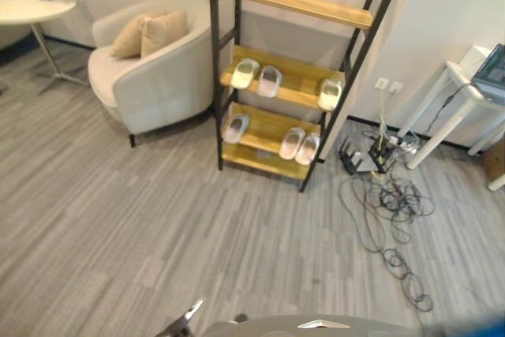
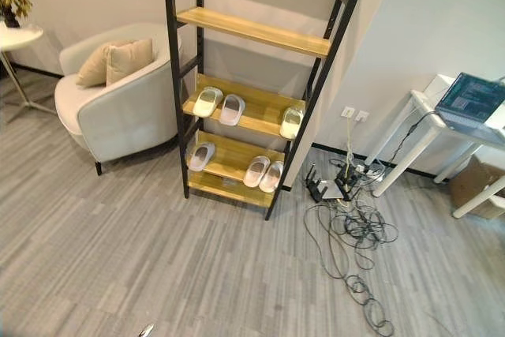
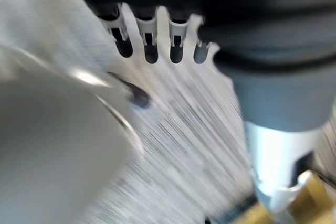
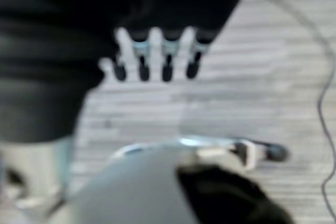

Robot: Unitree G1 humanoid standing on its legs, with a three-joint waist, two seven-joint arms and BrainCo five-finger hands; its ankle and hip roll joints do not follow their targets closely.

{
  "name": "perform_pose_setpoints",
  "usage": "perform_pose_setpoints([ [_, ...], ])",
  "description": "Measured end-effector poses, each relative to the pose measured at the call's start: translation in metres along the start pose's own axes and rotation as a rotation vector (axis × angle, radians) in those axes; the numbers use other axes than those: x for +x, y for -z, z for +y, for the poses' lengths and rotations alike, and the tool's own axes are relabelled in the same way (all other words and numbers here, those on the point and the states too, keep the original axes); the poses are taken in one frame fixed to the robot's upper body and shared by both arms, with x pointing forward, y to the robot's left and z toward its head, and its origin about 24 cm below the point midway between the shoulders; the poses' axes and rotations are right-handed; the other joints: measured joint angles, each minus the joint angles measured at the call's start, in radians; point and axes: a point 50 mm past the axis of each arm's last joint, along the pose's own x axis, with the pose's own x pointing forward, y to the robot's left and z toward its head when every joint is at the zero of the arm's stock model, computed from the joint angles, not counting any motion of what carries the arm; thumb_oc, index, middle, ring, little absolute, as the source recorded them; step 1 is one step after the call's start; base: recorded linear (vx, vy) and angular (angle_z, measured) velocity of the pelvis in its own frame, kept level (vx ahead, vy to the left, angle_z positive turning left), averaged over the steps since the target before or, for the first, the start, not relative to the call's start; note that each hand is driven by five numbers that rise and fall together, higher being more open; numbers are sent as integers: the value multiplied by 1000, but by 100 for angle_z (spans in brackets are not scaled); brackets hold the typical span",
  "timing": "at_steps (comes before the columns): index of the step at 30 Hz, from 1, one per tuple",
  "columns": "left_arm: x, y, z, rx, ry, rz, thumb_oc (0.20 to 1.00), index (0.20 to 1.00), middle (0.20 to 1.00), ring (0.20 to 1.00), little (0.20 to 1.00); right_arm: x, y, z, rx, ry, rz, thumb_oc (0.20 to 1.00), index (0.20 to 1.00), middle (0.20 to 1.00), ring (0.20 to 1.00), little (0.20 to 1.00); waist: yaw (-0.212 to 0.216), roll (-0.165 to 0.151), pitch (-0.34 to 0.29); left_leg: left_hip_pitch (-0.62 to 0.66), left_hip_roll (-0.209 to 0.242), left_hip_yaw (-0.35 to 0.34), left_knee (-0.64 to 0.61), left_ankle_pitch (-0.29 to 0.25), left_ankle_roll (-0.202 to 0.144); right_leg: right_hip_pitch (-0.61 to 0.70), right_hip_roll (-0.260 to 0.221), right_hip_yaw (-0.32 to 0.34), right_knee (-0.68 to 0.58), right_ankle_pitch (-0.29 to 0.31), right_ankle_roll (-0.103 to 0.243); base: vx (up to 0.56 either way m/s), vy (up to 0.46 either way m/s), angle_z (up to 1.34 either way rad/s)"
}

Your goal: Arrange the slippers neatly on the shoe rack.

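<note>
Grey plank floor [image 1: 158,226] closest in, both hands hanging over it. Left hand [image 3: 152,40]: fingers straight, relaxed, nothing in it. Right hand [image 4: 157,56]: same, fingers straight and spread, holding nothing. Shoe rack [image 2: 260,37], black frame with wooden shelves, leans at the wall well ahead. Middle shelf [image 1: 296,84]: two unmatched slippers side by side at its left end, single slipper [image 1: 331,94] at the right end by the rack's post. Bottom shelf [image 1: 264,128]: lone slipper [image 1: 235,128] at left, a pair [image 1: 299,145] touching each other at right. Upper shelves bare. All slippers pale, toes away from the wall. Cream armchair [image 1: 146,76] with two tan cushions [image 1: 150,33] just left of the rack, round white side table [image 1: 31,9] further left. Cable tangle [image 2: 355,234] on the floor right of the rack, white table [image 2: 442,116] with a laptop [image 2: 472,96] beyond it.
</note>
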Motion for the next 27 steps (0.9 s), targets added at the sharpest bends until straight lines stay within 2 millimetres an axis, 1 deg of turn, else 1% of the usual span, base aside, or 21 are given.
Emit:
perform_pose_setpoints([
  [1, 1, -7, -7, 21, 18, -19, 1000, 1000, 1000, 1000, 1000, 0, -6, 1, -1, -5, -21, 1000, 1000, 1000, 1000, 1000, -31, 9, -3, 14, -3, -31, -13, -4, -1, -21, 8, 1, -133, -18, -21, 432, -76, 79],
  [3, 1, -10, -12, 38, 31, -34, 1000, 1000, 1000, 1000, 1000, 0, -2, 2, 2, -8, -15, 1000, 1000, 1000, 1000, 1000, -43, 1, -8, 53, -14, -73, -26, -12, -9, -41, 17, 26, -345, -13, -25, 451, -143, 76],
  [5, 1, -7, -16, 82, 39, -24, 1000, 1000, 1000, 1000, 1000, 0, -1, 3, 6, -10, -10, 1000, 1000, 1000, 1000, 1000, -61, -8, -10, 77, -33, -124, -24, -31, -8, -57, 6, 82, -576, 68, -15, 450, -179, 70],
  [7, 1, 1, -13, 89, 30, 2, 1000, 1000, 1000, 1000, 1000, 0, 1, 4, 31, -11, -3, 1000, 1000, 1000, 1000, 1000, -63, -11, -5, 116, -37, -147, -29, -35, -1, -53, -25, 63, -733, 196, -6, 280, -147, 49],
  [8, 1, 6, -9, 92, 21, 20, 1000, 1000, 1000, 1000, 1000, 0, 3, 4, 31, -11, 7, 1000, 1000, 1000, 1000, 1000, -56, -15, -1, 142, -37, -153, -27, -58, -25, -56, -45, 32, -763, 238, -12, 323, -221, 22],
  [10, 0, 12, 1, 93, -3, 33, 1000, 1000, 1000, 1000, 1000, 0, 4, 4, 27, -13, 11, 1000, 1000, 1000, 1000, 1000, -56, -24, -1, 177, -37, -164, -25, -90, -32, -47, -57, 1, -771, 283, -8, 336, -271, 15],
  [12, -2, 18, 11, 125, -25, 52, 1000, 1000, 1000, 1000, 1000, 0, 8, 6, 25, -17, 18, 1000, 1000, 1000, 1000, 1000, -59, -35, -4, 222, -32, -188, -24, -126, -50, -24, -52, 18, -743, 293, -18, 336, -319, 31],
  [13, -3, 23, 14, 159, -34, 70, 1000, 1000, 1000, 1000, 1000, -1, 11, 6, 27, -17, 26, 1000, 1000, 1000, 1000, 1000, -65, -39, -10, 249, -19, -207, -22, -146, -69, 6, -41, 20, -755, 372, -54, 296, -374, 39],
  [15, -3, 29, 16, 168, -42, 90, 1000, 1000, 1000, 1000, 1000, -1, 13, 2, 31, -4, 34, 1000, 1000, 1000, 1000, 1000, -69, -17, -18, 267, 34, -201, 21, -165, -107, 62, 10, 11, -759, 333, -90, 259, -466, 31],
  [16, -3, 28, 18, 158, -45, 83, 1000, 1000, 1000, 1000, 1000, -1, 16, 2, 25, -4, 42, 1000, 1000, 1000, 1000, 1000, -63, -28, -19, 261, 42, -183, 95, -179, -126, 88, 22, 13, -776, 325, -107, 159, -396, 7],
  [17, -3, 29, 18, 156, -45, 84, 1000, 1000, 1000, 1000, 1000, -1, 11, 2, 15, -5, 29, 1000, 1000, 1000, 1000, 1000, -60, -23, -20, 231, 53, -168, 170, -187, -143, 109, 46, 12, -783, 315, -111, 106, -433, -12],
  [18, -3, 24, 20, 128, -55, 73, 1000, 1000, 1000, 1000, 1000, -1, 11, 6, -2, -15, 29, 1000, 1000, 1000, 1000, 1000, -58, -41, -12, 147, 63, -125, 385, -216, -168, 136, 49, 26, -811, 304, -128, -4, -283, -24],
  [19, -3, 24, 20, 123, -55, 73, 1000, 1000, 1000, 1000, 1000, 0, 4, 6, -16, -15, 9, 1000, 1000, 1000, 1000, 1000, -48, -39, -13, 105, 83, -116, 478, -201, -175, 162, 81, 30, -817, 304, -149, 24, -406, -21],
  [20, -2, 24, 15, 123, -40, 76, 1000, 1000, 1000, 1000, 1000, 0, -2, 3, -26, -11, -18, 1000, 1000, 1000, 1000, 1000, -49, -17, -18, 4, 127, -110, 691, -178, -189, 166, 124, 41, -807, 287, -183, 82, -363, -23],
  [21, -2, 18, 12, 110, -31, 59, 1000, 1000, 1000, 1000, 1000, 0, -11, 7, -50, -19, -36, 1000, 1000, 1000, 1000, 1000, -50, -6, -4, -73, 169, -79, 827, -101, -176, 177, 148, 34, -803, 277, -200, 139, -270, -36],
  [22, -3, 10, 20, 92, -54, 39, 1000, 1000, 1000, 1000, 1000, 1, -17, 13, -96, -33, -54, 1000, 1000, 1000, 1000, 1000, -29, -37, 7, -114, 210, -35, 925, -48, -140, 198, 156, 49, -810, 267, -222, 192, -175, -35],
  [23, -3, 5, 25, 87, -67, 27, 1000, 1000, 1000, 1000, 1000, 1, -22, 16, -133, -46, -67, 1000, 1000, 1000, 1000, 1000, -32, -39, 10, -143, 236, -22, 949, -68, -108, 214, 168, 49, -823, 253, -246, 133, -80, -32],
  [24, -5, 0, 30, 85, -80, 13, 1000, 1000, 1000, 1000, 1000, 1, -27, 17, -142, -45, -80, 1000, 1000, 1000, 1000, 1000, -27, -54, 17, -168, 248, -7, 931, -82, -105, 228, 175, 54, -823, 233, -246, 250, -48, -4],
  [25, -4, -1, 30, 84, -77, 14, 1000, 1000, 1000, 1000, 1000, 1, -29, 16, -148, -44, -87, 1000, 1000, 1000, 1000, 1000, -27, -66, 21, -167, 251, -13, 881, -90, -111, 231, 173, 55, -826, 229, -249, 262, -17, -13],
  [26, -5, 5, 34, 86, -89, 31, 1000, 1000, 1000, 1000, 1000, 1, -33, 16, -151, -41, -97, 1000, 1000, 1000, 1000, 1000, -21, -70, 20, -170, 237, -13, 797, -105, -142, 243, 176, 70, -827, 217, -247, 334, 4, -1],
  [27, -6, 6, 38, 80, -102, 35, 1000, 1000, 1000, 1000, 1000, 1, -35, 18, -152, -42, -101, 1000, 1000, 1000, 1000, 1000, -23, -77, 22, -158, 225, -16, 650, -119, -146, 268, 173, 72, -847, 222, -235, 254, 54, 4],
])
